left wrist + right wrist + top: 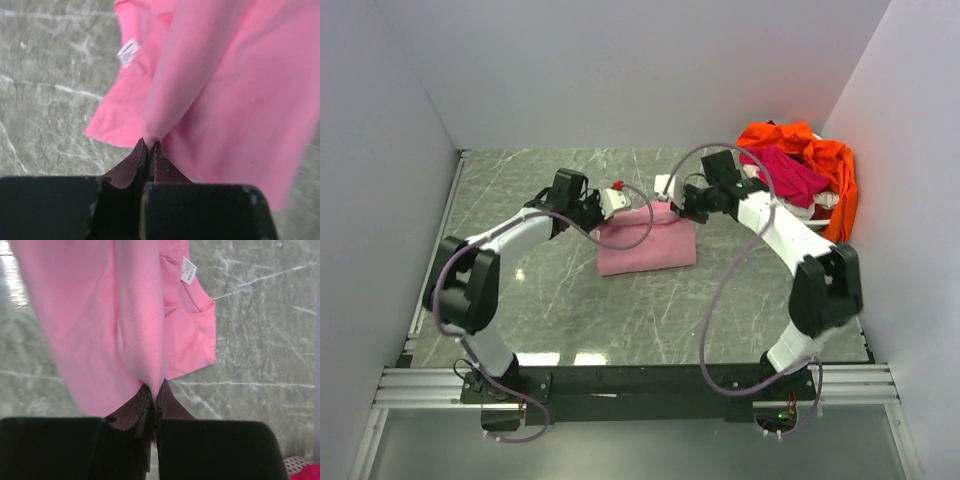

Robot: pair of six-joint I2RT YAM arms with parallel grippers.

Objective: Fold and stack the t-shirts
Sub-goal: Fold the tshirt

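Note:
The light pink t-shirt (646,243) hangs folded between both arms at the table's middle, its lower part resting on the marble. My left gripper (616,200) is shut on the shirt's upper left edge; a pinch of pink cloth (210,95) sits in my left gripper (149,144). On the upper right edge my right gripper (672,190) is shut too, with the pink fabric (100,320) caught at my right gripper's tips (156,386). A white label (188,271) shows near the neck. The magenta t-shirt (788,172) and the orange t-shirt (832,172) lie heaped at the back right.
A white plastic basket (823,204) sits under the heap in the back right corner, against the right wall. Grey walls close in the left, back and right sides. The marble tabletop (530,290) lies bare in front of the pink shirt.

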